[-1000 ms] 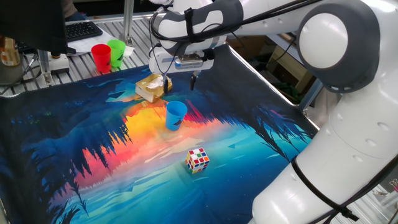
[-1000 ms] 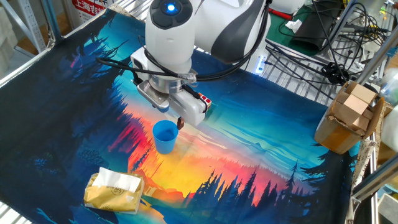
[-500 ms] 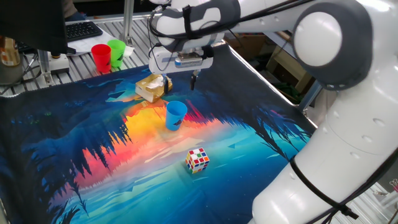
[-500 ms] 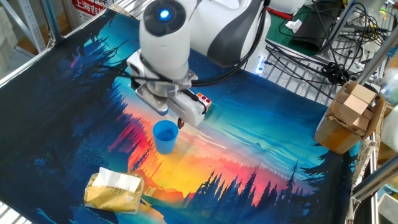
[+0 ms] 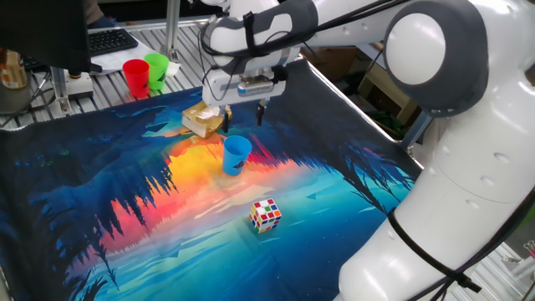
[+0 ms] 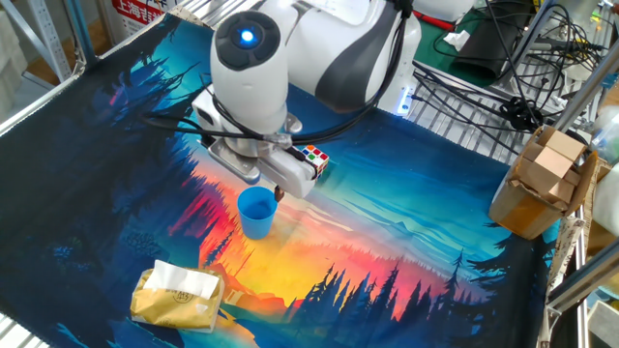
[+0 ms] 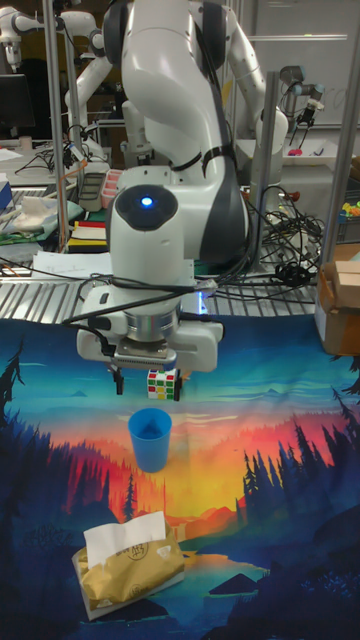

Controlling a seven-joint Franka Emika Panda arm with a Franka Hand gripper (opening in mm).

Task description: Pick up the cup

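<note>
The blue cup stands upright, mouth up, on the orange middle of the printed forest mat, and the gripper hangs right above it, clear of the rim. In the tall fixed view the two dark fingers point down with a gap wider than the cup between them, so it is spread open and holding nothing. From the one fixed view the gripper sits at about 12 o'clock of the cup; from the other fixed view it is just past the rim of the cup at about 1 o'clock.

The tissue pack lies at 6 o'clock of the cup in the tall view, near but apart. The Rubik's cube shows behind the fingers at 12 o'clock, also apart. The red cup and green cup stand off the mat near its far edge. Bare mat lies open at 3 and 9 o'clock of the cup
</note>
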